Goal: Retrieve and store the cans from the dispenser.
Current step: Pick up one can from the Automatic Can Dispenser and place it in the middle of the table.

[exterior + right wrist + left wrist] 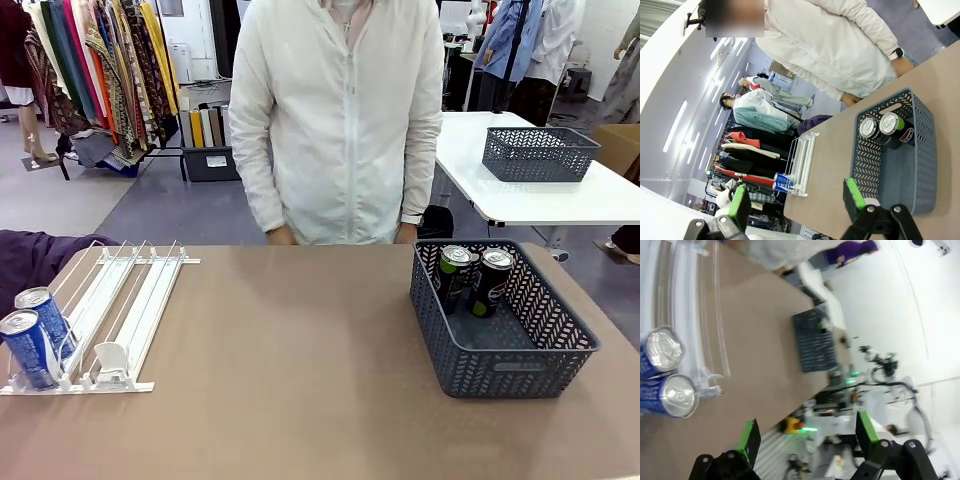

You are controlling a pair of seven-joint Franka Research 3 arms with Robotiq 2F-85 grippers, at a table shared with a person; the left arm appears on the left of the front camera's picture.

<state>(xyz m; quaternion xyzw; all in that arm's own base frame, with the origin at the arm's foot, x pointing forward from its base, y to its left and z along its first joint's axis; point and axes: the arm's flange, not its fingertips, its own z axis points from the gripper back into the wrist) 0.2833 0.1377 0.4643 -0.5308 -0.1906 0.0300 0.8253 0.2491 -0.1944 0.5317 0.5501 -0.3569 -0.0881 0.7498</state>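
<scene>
Two blue cans (27, 348) (46, 318) stand one behind the other at the front stop of the white dispenser (140, 300), in its left lane. The left wrist view has these blue cans (667, 395) at far left, silver tops showing, beside the dispenser's lanes (692, 315). My left gripper (807, 435) hangs open above the table, holding nothing. Two black cans (455, 272) (492, 282) stand in the far end of the dark grey basket (500, 365). My right gripper (797, 197) is open and empty, high above the basket (865, 160) and its black cans (879, 127).
A person in a white jacket (345, 120) stands at the table's far edge, hands low. A second grey basket (540, 152) sits on a white table at back right. Bare brown tabletop (300, 350) lies between dispenser and basket.
</scene>
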